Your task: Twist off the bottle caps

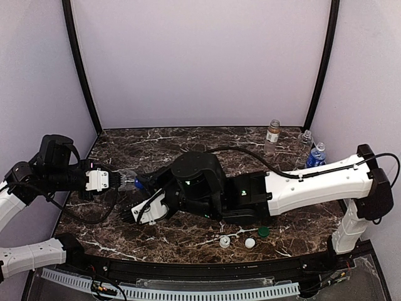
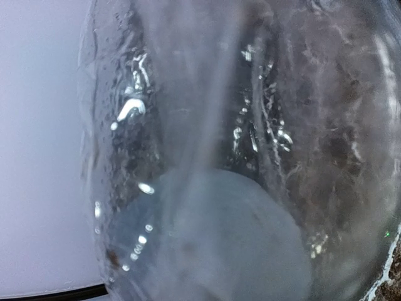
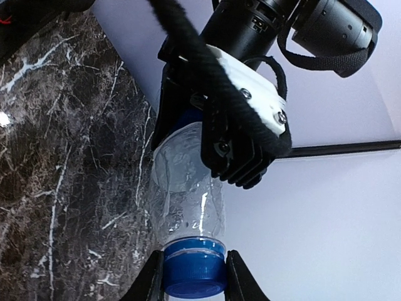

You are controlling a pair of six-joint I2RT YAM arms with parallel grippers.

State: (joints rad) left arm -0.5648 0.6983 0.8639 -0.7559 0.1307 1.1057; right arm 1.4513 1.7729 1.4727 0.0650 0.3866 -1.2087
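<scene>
My left gripper [image 1: 124, 180] is shut on the body of a clear bottle [image 1: 130, 179], held sideways above the table at the left. In the right wrist view the left gripper's black fingers [image 3: 241, 147] clamp this bottle [image 3: 188, 194], and a blue label shows behind them. The bottle's blue cap [image 3: 194, 273] sits between my right gripper's [image 3: 194, 285] two fingers, which touch it on both sides. In the top view the blue cap [image 1: 139, 184] meets the right gripper [image 1: 143, 188]. The left wrist view is filled by the blurred clear bottle [image 2: 250, 157]; its own fingers are hidden.
Two white caps [image 1: 224, 241] [image 1: 250, 242] and a green cap [image 1: 264, 231] lie loose near the front edge. A tan-label bottle [image 1: 272, 133], a plain bottle [image 1: 306, 138] and a blue-label bottle [image 1: 316, 155] stand at the back right. The right arm [image 1: 301, 185] spans the table.
</scene>
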